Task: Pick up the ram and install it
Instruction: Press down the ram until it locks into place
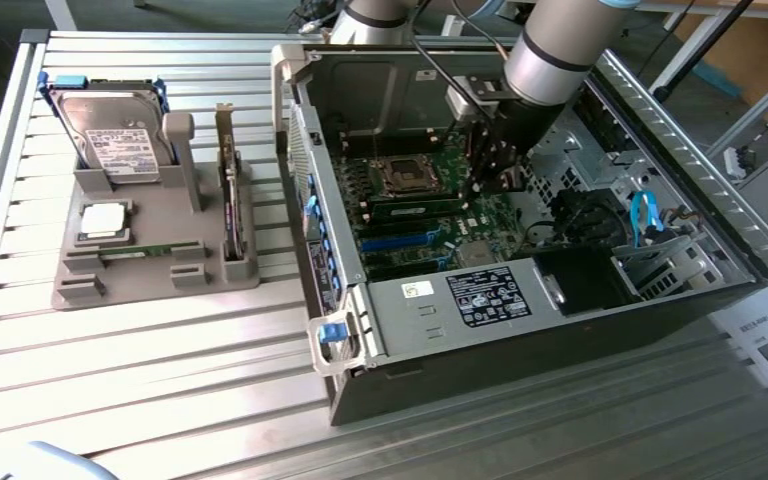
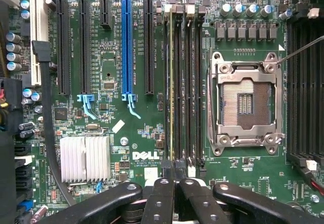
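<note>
I've got the open computer case (image 1: 518, 250) lying on the slatted table (image 1: 117, 370), with my arm reaching down inside it over the motherboard (image 2: 126, 133). On the exterior view's left sits the grey parts holder (image 1: 131, 260), with a hard drive (image 1: 111, 130) standing at its back, and one green ram stick (image 1: 137, 251) is lying in its slot there. Down in the wrist view, my gripper (image 2: 174, 176) is drawn fully closed, fingertips together right at the end of the memory slots (image 2: 185, 82) beside the empty processor socket (image 2: 245, 102). A thin ram (image 2: 171, 82) edge runs up one slot from the fingertips; I think the fingers are pinching or pressing on it, though the contact itself is hidden. So pickup looks done, insertion under way; whether it's fully seated, I can't say.
</note>
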{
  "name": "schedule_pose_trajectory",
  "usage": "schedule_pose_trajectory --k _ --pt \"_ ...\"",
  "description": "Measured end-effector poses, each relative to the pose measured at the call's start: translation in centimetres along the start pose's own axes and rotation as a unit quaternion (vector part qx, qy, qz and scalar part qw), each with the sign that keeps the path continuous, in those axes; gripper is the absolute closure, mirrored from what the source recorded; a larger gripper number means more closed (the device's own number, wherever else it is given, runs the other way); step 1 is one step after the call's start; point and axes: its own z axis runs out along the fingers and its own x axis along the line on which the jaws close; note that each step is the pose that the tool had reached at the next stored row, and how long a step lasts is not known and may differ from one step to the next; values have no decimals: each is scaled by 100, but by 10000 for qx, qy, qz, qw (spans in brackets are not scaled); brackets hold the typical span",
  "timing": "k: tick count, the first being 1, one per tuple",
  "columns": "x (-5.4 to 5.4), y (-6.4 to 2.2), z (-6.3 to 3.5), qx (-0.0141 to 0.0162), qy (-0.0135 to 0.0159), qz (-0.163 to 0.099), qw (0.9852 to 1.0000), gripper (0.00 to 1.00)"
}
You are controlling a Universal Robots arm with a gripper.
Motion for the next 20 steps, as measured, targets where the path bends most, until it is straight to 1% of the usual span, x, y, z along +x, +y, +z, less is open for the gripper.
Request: schedule_pose_trajectory --k 10,20 --pt "-3 2 -100 -12 0 0 10000 90" --pt "-6 7 -204 -13 0 0 10000 90"
